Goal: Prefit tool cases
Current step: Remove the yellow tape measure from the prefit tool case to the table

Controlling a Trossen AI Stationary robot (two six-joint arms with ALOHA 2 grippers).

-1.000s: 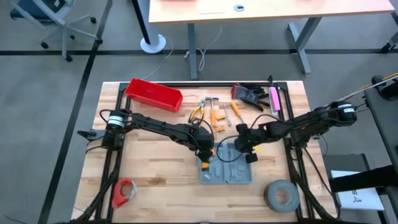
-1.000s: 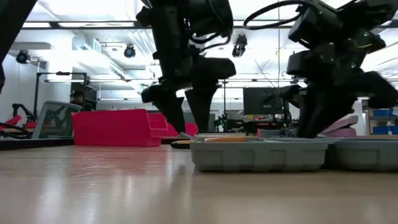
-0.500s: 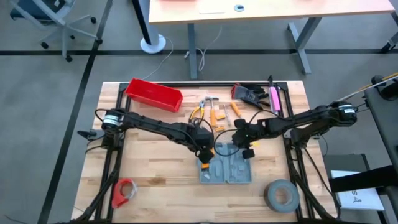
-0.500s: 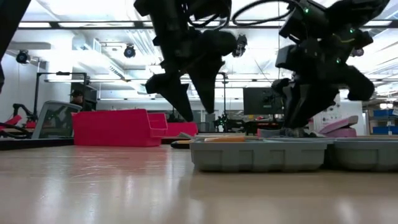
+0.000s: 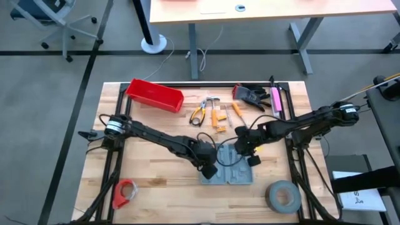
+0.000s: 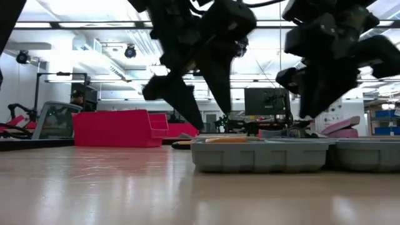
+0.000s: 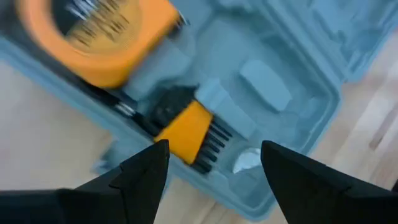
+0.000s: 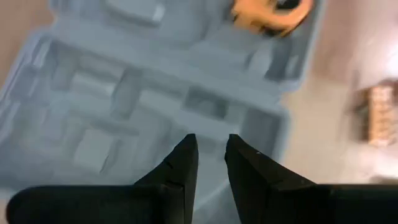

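The tool case [image 5: 228, 170] is lying open and flat on the wooden table [image 5: 150, 181], near its front edge, with both grey-blue halves facing up. The left gripper [image 5: 209, 169] is hanging directly over the case's left half, its fingers [image 7: 143, 171] spread wide and holding nothing. Just ahead of those fingers, in the case's recesses, an orange round tool [image 7: 106, 37] and a smaller orange-and-black tool [image 7: 189, 134] are sitting side by side. Compared with a second ago, this gripper has shifted from the case's far left corner down over the left half, and in the low view its fingers are now spread about as wide as before and slightly higher.

The right gripper [image 5: 249, 152] is hovering at the case's far right corner, its fingers [image 8: 180, 165] drawn nearly together with only a narrow gap, gripping nothing. Below and ahead of it lie the empty moulded recesses of the right half, with the orange round tool [image 8: 270, 15] farther off. Half a second ago this gripper was sitting slightly farther back and to the left; it has since come back toward the case's right half.

Behind both grippers, the loose tools [image 5: 215, 114], the red bin [image 5: 154, 95] and the black gloves [image 5: 253, 95] are staying where they were, as are the red tape dispenser [image 5: 124, 192] and grey tape roll [image 5: 283, 195] at the front.
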